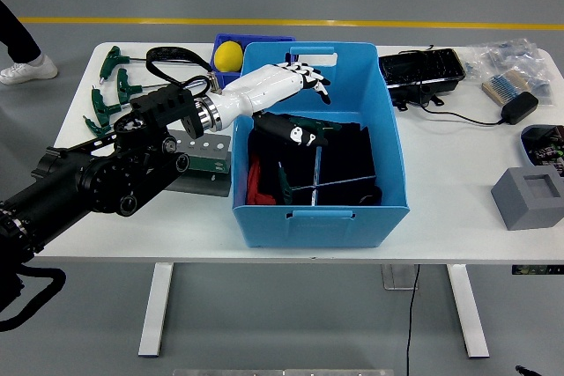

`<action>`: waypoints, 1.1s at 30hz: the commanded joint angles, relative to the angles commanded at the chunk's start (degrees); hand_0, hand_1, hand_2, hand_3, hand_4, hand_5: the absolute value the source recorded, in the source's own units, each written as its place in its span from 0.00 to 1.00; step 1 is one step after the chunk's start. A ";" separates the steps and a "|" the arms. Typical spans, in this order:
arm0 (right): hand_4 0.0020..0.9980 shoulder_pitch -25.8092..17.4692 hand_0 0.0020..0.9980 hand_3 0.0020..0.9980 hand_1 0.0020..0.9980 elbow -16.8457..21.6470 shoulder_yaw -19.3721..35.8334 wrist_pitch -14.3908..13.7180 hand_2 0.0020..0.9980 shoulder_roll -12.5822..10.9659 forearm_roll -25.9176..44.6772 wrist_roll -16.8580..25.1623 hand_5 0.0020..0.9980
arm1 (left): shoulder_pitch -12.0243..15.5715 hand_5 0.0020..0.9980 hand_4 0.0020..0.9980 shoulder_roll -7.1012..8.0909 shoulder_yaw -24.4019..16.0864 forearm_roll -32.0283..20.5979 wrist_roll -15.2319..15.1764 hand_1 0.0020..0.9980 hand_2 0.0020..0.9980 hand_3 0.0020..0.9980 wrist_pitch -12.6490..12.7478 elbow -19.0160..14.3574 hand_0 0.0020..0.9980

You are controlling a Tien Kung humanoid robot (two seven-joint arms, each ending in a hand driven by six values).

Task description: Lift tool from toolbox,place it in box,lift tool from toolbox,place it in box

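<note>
My left hand [304, 85] is white with black fingertips. It is raised over the left side of the blue box [315, 209], fingers spread and empty. A green T-handle tool [310, 187] lies inside the box on dark cloth, its thin shaft running right. Several more green T-handle tools [113, 94] lie on the table at the far left, above the grey tool holder [201, 156] beside my arm. My right hand is out of view.
A yellow ball [229, 55] sits in a small blue bin behind the box. At the right are a black keyboard-like case [421, 68], a cable with an adapter [520, 107], bagged parts and a grey block [527, 197]. A person's foot [31, 68] shows top left.
</note>
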 joint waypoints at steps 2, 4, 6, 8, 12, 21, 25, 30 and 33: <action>0.79 0.02 0.62 0.55 0.61 -0.01 -0.07 -0.04 0.68 0.02 0.17 0.05 0.66 | 1.04 0.79 1.00 0.38 -2.63 -1.30 -0.18 1.00 1.00 0.82 0.89 -1.39 1.00; 0.79 0.04 0.62 0.55 0.61 -0.03 -0.15 -0.10 0.68 0.05 0.45 0.12 0.66 | 2.39 0.77 1.00 0.85 -5.89 -3.23 -0.28 0.94 0.97 0.82 1.49 -3.01 0.94; 0.79 0.11 0.62 0.55 0.61 -0.04 -0.32 -0.13 0.68 0.04 0.76 0.20 0.66 | 3.40 0.77 1.00 1.35 -9.07 -5.54 -0.04 0.94 0.97 0.82 2.40 -4.51 0.94; 0.79 0.10 0.62 0.55 0.61 -0.09 -0.38 -0.20 0.68 0.11 1.02 0.28 0.66 | 4.54 0.77 1.00 1.96 -12.20 -8.34 0.94 0.94 0.97 0.82 2.48 -6.30 0.94; 0.79 0.07 0.62 0.55 0.61 -0.13 -0.63 -0.21 0.68 0.14 1.47 0.44 0.66 | 6.84 0.75 0.98 3.09 -18.15 -13.99 3.11 0.79 0.83 0.72 0.47 -9.51 0.78; 0.78 0.03 0.62 0.55 0.61 -0.21 -0.86 -0.16 0.68 0.16 1.77 0.65 0.66 | 13.43 0.75 0.97 6.11 -22.59 -34.20 10.40 0.76 0.81 0.70 -4.42 -14.26 0.76; 0.78 0.09 0.62 0.55 0.61 -0.24 -0.70 -0.18 0.68 0.20 1.51 0.62 0.66 | 17.14 0.74 0.95 7.17 -24.59 -43.41 12.62 0.77 0.81 0.71 -5.80 -16.02 0.76; 0.78 0.14 0.62 0.55 0.61 -0.27 -0.49 -0.24 0.68 0.25 1.29 0.60 0.66 | 20.96 0.75 0.95 7.95 -26.87 -52.93 14.87 0.78 0.81 0.71 -6.91 -18.36 0.76; 0.78 0.18 0.62 0.55 0.61 -0.30 -0.49 -0.28 0.68 0.29 1.31 0.65 0.66 | 22.70 0.75 0.95 7.90 -28.31 -54.77 15.44 0.78 0.81 0.71 -7.29 -19.62 0.76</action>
